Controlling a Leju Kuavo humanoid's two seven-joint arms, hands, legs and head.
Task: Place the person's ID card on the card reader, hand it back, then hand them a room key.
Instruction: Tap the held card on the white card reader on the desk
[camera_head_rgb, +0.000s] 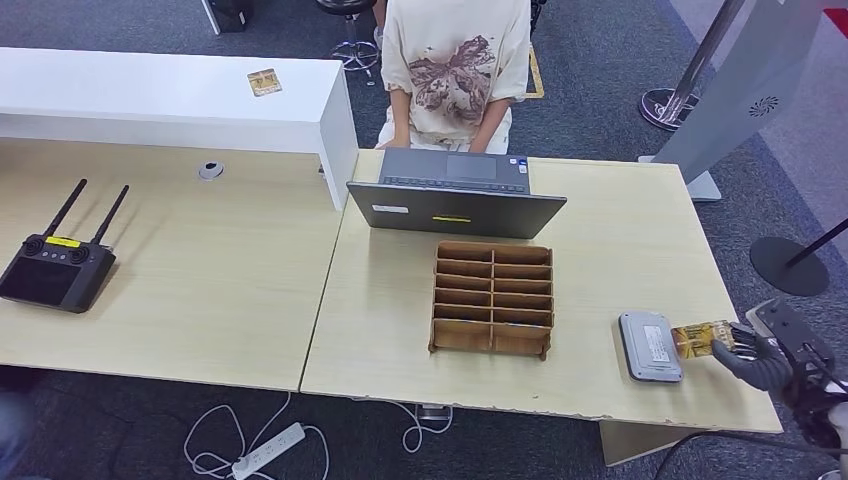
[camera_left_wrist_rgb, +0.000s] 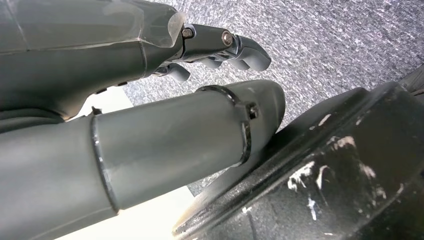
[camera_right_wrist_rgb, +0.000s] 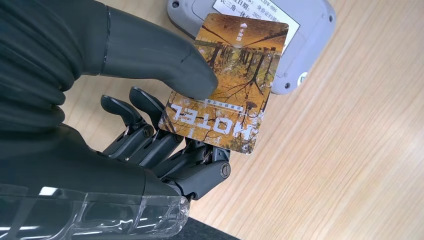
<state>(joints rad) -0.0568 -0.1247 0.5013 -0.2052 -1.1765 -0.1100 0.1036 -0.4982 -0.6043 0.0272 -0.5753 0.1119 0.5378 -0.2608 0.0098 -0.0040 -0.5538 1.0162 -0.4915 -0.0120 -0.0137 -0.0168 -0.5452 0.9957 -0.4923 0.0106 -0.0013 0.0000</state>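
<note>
Card (camera_right_wrist_rgb: 227, 85), autumn print marked HOTEL: we log it pinched by our right hand (camera_head_rgb: 762, 352), its far end overlapping the grey card reader (camera_head_rgb: 650, 346) on the tabletop (camera_head_rgb: 620, 230). Left hand (camera_left_wrist_rgb: 220, 47): fingers open, holding nothing, hanging over carpet.

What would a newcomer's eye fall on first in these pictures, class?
Probably the right hand pinching an autumn-patterned card printed HOTEL, its far end over the grey card reader near the table's right edge. Next, the wooden slotted rack mid-table, behind it a laptop and a seated person.
</note>
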